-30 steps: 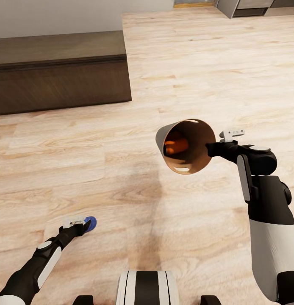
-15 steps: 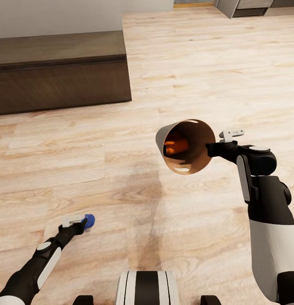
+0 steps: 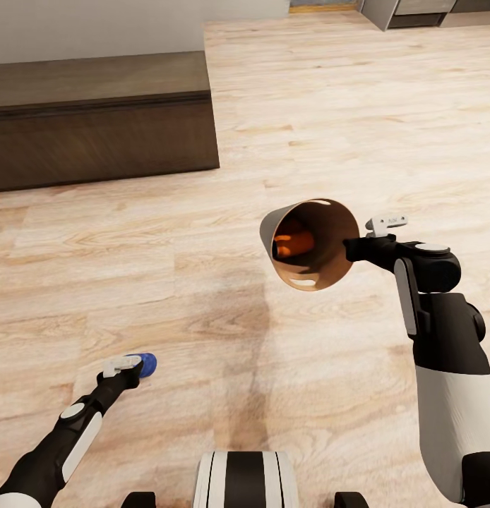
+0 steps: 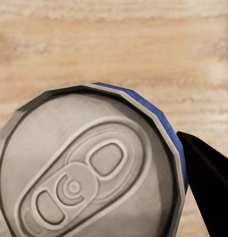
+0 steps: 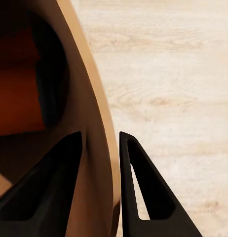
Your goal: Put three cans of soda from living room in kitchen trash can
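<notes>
At the right of the head view, the right gripper (image 3: 349, 247) is pinching the rim of the tash can (image 3: 310, 243), holding it tipped on its side in mid-air with its coppery mouth facing the camera. In the right wrist view, the two dark fingers (image 5: 143, 197) are sitting on either side of the bin's thin wall (image 5: 96, 148), one inside and one outside, pressed against it. Deep inside the bin, an orange can (image 3: 293, 242) is lying against the far wall; the right wrist view is showing the same orange mass (image 5: 18, 98) in shadow, and whether it is one can or two cannot be told.

At the lower left of the head view, the left gripper (image 3: 132, 367) is reaching out low over the wooden floor (image 3: 132, 268) with the blue can (image 3: 145, 364) at its tip. In the left wrist view, the can's grey top (image 4: 87, 170) with its pull tab is facing the camera, and one dark finger (image 4: 208, 182) is touching the blue side wall; the other finger is out of frame, so the grasp looks closed on the can.

In the upper left of the head view, a long dark low cabinet (image 3: 97, 120) is standing against the wall, well apart from both arms.
</notes>
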You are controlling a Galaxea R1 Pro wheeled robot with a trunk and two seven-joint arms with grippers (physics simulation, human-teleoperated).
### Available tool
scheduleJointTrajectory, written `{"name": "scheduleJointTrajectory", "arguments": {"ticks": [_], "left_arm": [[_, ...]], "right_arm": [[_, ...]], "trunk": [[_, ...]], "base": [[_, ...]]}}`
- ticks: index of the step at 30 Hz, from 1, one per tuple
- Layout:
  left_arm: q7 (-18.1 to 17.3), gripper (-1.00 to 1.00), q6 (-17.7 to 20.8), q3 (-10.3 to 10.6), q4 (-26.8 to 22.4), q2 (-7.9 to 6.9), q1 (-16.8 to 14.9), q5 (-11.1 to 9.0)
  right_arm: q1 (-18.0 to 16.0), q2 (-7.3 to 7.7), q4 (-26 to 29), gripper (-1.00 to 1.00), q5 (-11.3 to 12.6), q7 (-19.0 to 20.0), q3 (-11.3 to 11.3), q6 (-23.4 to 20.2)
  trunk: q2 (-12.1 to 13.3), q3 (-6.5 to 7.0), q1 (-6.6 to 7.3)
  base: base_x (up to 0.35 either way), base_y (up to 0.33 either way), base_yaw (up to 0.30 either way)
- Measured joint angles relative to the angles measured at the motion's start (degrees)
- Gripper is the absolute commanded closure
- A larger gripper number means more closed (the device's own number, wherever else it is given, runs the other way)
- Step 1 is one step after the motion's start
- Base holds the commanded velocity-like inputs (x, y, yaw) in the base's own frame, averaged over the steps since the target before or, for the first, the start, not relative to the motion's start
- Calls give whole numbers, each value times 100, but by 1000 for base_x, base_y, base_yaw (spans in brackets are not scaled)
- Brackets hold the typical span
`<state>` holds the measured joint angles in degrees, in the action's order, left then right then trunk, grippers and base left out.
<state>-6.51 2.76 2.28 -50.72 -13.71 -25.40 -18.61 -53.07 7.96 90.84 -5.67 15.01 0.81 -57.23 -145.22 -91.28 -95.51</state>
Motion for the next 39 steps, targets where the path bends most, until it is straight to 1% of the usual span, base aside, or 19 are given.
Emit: {"name": "scheduleJointTrajectory", "arguments": {"ticks": [4, 7, 12, 16, 20, 21, 23, 24, 27, 28, 31, 32, 37, 38, 39], "left_arm": [[0, 100, 1, 0, 0, 0, -2, -1], [4, 100, 18, 0, -3, 0, -7, 8], [6, 100, 366, 0, -61, -2, -5, -8], [1, 100, 517, -5, -290, -4, 3, -20], [-7, 100, 761, -23, -632, -7, 21, -33], [-11, 100, 859, -27, -789, -11, 28, -39], [-14, 100, 938, -30, -976, -15, 36, -41], [-16, 100, 1048, -32, -1175, -19, 53, -47], [-17, 100, 1285, -36, -1540, -19, 128, -43], [-18, 100, 1446, -38, -1824, -18, 201, -49], [-16, 100, 1733, -44, -2319, -18, 345, -45], [-14, 100, 1932, -46, -2637, -18, 453, -49], [-16, 100, 2403, -60, -3335, -25, 663, -48], [-19, 100, 2600, -63, -3546, -33, 702, -62], [-22, 100, 2703, -66, -3645, -37, 717, -58]], "right_arm": [[2, 0, 0, 100, 13, 2, -4, -1], [5, 3, 2, 100, -10, 0, -1, 2], [12, -3, 1, 100, 20, 4, 0, -1], [18, -20, 1, 100, 8, 3, -8, 1], [23, -31, 1, 100, 18, 3, -88, -9], [25, -38, 0, 100, 0, 1, -136, -16], [32, -47, 0, 100, 35, 3, -194, -59], [54, -54, -11, 100, 19, 2, -252, -140], [100, -61, 0, 100, 35, 1, -333, -268], [131, -66, -7, 100, 2, -2, -374, -272], [183, -70, 0, 100, 14, 1, -415, -271], [217, -75, -1, 100, 13, 1, -431, -272], [281, -80, -5, 100, 15, 1, -452, -270], [295, -81, -7, 100, 4, -1, -467, -269], [301, -82, -7, 100, 0, -1, -487, -268]], "trunk": [[0, 0, 0], [4, 66, 8], [10, 177, 21], [16, 265, 32], [21, 354, 42], [22, 376, 44], [25, 420, 50], [26, 442, 52], [30, 509, 60], [32, 531, 62], [36, 597, 70], [37, 619, 73], [44, 731, 86], [45, 753, 88], [46, 775, 91]], "base": [[0, 0, 0], [0, 0, 0], [0, 0, 0], [0, 0, 0], [0, 0, 0], [0, 0, 0], [0, 0, 0], [0, 0, 0], [0, 0, 0], [0, 0, 0], [0, 0, 0], [0, 0, 0], [0, 0, 0], [0, 0, 0], [0, 0, 0]]}}
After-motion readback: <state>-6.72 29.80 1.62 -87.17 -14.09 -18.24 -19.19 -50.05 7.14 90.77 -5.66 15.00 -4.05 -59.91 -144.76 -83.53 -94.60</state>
